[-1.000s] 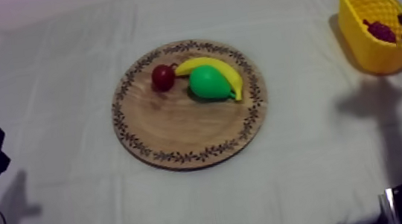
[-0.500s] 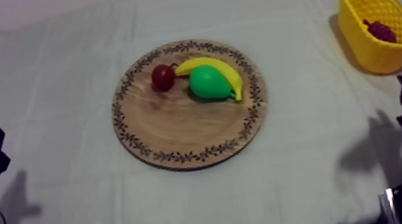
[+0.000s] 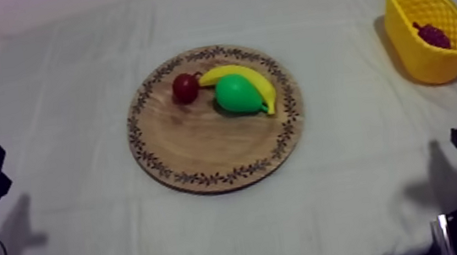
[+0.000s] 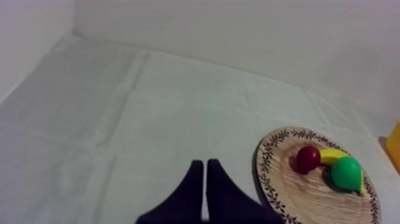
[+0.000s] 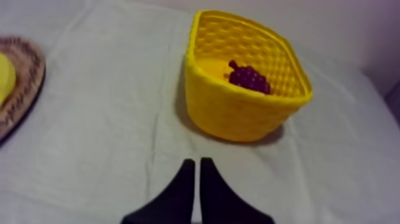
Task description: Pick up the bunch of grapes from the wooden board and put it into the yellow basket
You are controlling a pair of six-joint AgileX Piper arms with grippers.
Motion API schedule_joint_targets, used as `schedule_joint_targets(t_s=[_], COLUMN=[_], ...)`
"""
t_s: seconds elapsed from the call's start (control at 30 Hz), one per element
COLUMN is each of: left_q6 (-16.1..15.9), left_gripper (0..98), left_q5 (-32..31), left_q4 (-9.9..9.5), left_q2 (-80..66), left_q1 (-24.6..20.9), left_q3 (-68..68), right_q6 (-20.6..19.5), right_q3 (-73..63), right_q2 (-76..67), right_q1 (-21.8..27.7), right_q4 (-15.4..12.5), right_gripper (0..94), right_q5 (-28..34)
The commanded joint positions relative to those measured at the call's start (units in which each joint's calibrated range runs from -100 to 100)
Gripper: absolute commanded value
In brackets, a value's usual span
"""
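Left gripper (image 4: 205, 162) is sitting low at the near left edge of the table. Its fingers are lying pressed together in a narrow wedge w/ nothing btwn them, pointing across bare cloth (image 3: 68, 117) twd the wooden board (image 3: 200, 146). Right gripper (image 5: 197, 159) is held well above the table at the near right, likewise clenched on nothing. Its tips are aiming at the yellow basket (image 5: 238, 116), w/ open cloth in btwn.

Mid-table, the board is carrying 3 toys on its far half. The pear (image 3: 237, 94) is touching the banana (image 3: 224, 72), and the small red fruit (image 3: 185, 87) is lying just beside the banana's left end. No grapes are lying on the board.

Far right, the basket is standing upright, well apart from the board. The bunch of grapes (image 5: 250, 78) is lying inside it on the floor, nr one wall, so the task is looking done, w/ the left arm parked and the right still moving slowly.

Handling, as a guess: the bunch is looking like a small moulded toy, prob. light and fairly stiff. Its knobbly surface is giving the fingers some purchase, but a pinch on one rounded berry may be slipping off. The best hold is prob. across the thick part of the cluster nr the stem end, coming straight down. Where it is lying now, the basket walls are crowding any sideways approach.
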Motion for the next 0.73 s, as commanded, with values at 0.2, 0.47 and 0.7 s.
schedule_joint_targets(t_s=[0.2,0.47,0.7], left_q6=[0.0,0.0,0.0], left_gripper=[0.1,0.1,0.1], left_q5=[0.0,0.0,0.0], left_q4=[-0.04,-0.04,-0.04], left_q2=[0.0,0.0,0.0], left_q1=[0.0,0.0,0.0], left_q3=[0.0,0.0,0.0], right_q6=[0.6,4.8,4.3], right_q3=[0.0,0.0,0.0], right_q2=[-2.0,-2.1,-2.1], right_q1=[-1.5,-2.7,-2.7], right_q4=[2.2,2.3,2.4], right_gripper=[0.7,0.6,0.6], right_q5=[1.3,1.4,1.4])
